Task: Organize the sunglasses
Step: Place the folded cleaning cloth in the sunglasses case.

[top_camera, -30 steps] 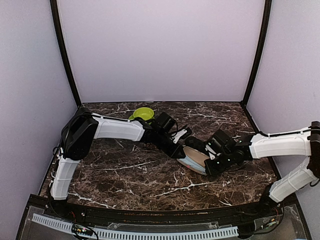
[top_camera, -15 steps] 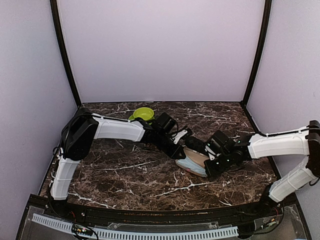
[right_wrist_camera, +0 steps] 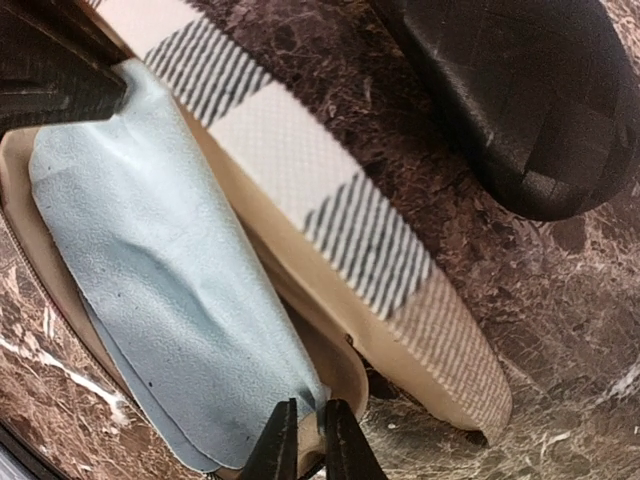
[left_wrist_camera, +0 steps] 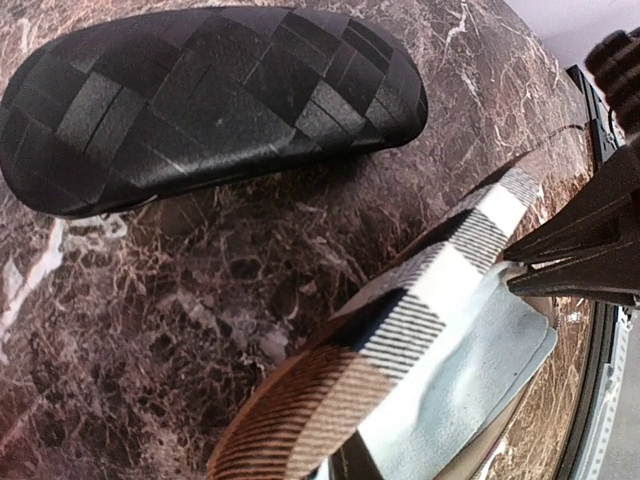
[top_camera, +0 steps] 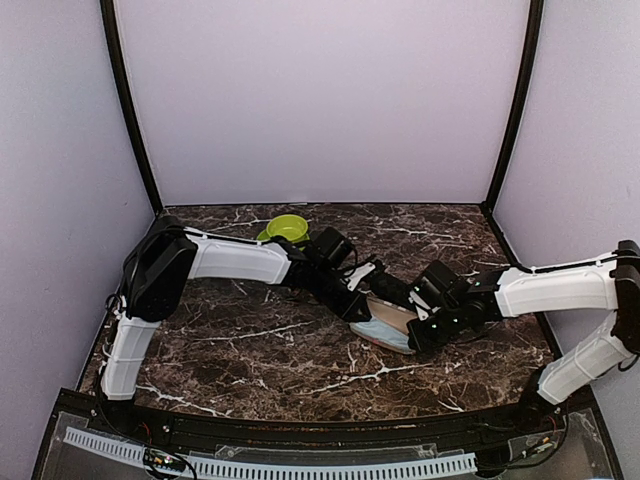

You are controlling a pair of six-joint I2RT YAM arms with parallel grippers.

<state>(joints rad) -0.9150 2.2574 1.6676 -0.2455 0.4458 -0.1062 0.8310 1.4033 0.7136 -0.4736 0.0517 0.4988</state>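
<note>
Though I cannot tell where the sunglasses are, the right pincer [right_wrist_camera: 312, 445] has its tips nearly together at the near end of a blue cloth [right_wrist_camera: 170, 270]; whether it grips is unclear. The cloth lies in the open striped case [right_wrist_camera: 330, 190] just ahead. A black case [right_wrist_camera: 520, 100] sits beyond, to the right. The left pincer [top_camera: 362, 298] is at the case's far end, its jaws hidden.

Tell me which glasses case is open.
The brown-and-beige striped case: lid raised, pale blue cloth inside. The black checker-textured oblong case beside it is shut.
</note>
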